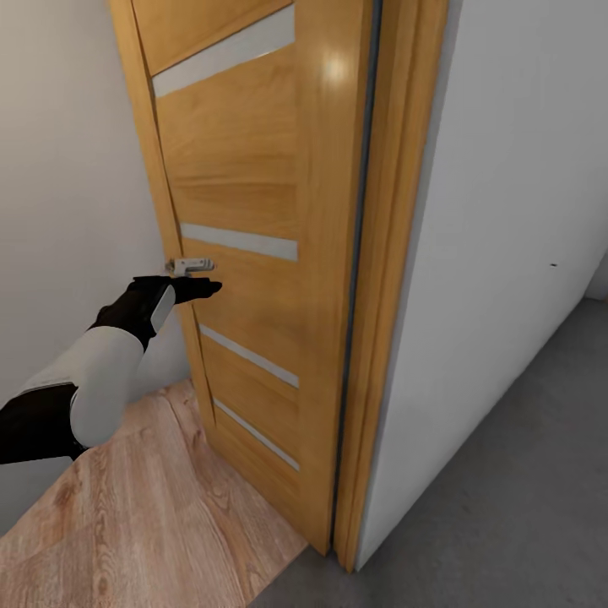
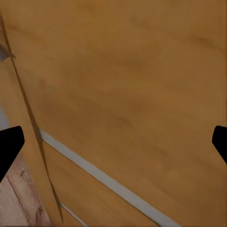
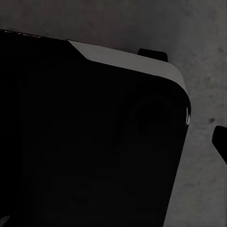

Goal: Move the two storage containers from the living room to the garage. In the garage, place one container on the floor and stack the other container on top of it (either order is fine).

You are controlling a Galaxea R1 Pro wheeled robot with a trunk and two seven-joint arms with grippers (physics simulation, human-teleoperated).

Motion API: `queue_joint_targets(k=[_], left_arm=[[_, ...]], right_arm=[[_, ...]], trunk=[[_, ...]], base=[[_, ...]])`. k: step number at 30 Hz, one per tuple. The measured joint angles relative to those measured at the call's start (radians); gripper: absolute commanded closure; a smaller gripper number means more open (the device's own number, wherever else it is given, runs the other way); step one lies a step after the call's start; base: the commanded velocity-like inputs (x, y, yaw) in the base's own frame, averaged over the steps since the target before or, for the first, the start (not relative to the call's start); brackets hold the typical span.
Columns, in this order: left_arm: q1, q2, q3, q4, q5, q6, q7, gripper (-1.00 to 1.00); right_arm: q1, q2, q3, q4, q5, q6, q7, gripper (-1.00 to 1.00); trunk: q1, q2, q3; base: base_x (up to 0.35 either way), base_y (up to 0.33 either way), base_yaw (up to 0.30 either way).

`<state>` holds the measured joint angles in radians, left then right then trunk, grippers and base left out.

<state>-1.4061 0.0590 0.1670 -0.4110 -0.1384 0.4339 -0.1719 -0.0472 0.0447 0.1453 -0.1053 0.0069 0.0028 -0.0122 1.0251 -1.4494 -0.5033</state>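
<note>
The left gripper [image 1: 203,290], jaws apart, is held at the door [image 1: 253,211], handle [image 1: 190,265] at 11 o'clock; no container is carried, so transport remains.

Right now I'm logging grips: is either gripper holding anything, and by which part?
Nothing held. The left gripper is open, beside the wooden door just below its handle. Right gripper's state cannot be told.

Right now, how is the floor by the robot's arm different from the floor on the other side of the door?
The light wood plank floor beside the left arm is pale brown with grain lines and board seams; the dark grey concrete floor past the tan wooden panel door is plain, mottled and seamless. The planks lie at the picture's left, the concrete at its right. Both are flat and meet at the door's foot.
</note>
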Motion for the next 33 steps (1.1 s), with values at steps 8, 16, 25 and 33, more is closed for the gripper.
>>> queue_joint_targets(k=[8, 16, 25, 33], left_arm=[[0.000, -0.001, 0.000, 0.000, 0.000, 0.000, 0.000, -1.00], [0.000, 0.000, 0.000, 0.000, -0.001, 0.000, -0.001, -1.00], [0.000, 0.031, 0.000, 0.000, -0.026, -0.003, 0.004, -1.00], [0.000, 0.008, -0.001, 0.000, -0.031, -0.002, 0.003, -1.00]], right_arm=[[-0.001, -0.001, 0.000, 0.000, 0.000, 0.000, 0.000, -1.00], [-0.001, -0.002, 0.000, -0.001, 0.000, 0.000, 0.000, -1.00], [-0.001, -0.002, 0.000, 0.000, 0.000, 0.000, 0.001, -1.00], [-0.001, -0.002, 0.000, -0.001, 0.000, 0.000, 0.000, -1.00]], trunk=[[0.000, 0.000, -0.004], [0.000, 0.000, -0.004], [0.000, 0.000, -0.004], [0.000, 0.000, -0.004]], base=[[0.158, 0.056, 0.047], [0.213, 0.051, -0.137], [0.101, -0.168, -0.103], [0.077, -0.019, -0.008]])
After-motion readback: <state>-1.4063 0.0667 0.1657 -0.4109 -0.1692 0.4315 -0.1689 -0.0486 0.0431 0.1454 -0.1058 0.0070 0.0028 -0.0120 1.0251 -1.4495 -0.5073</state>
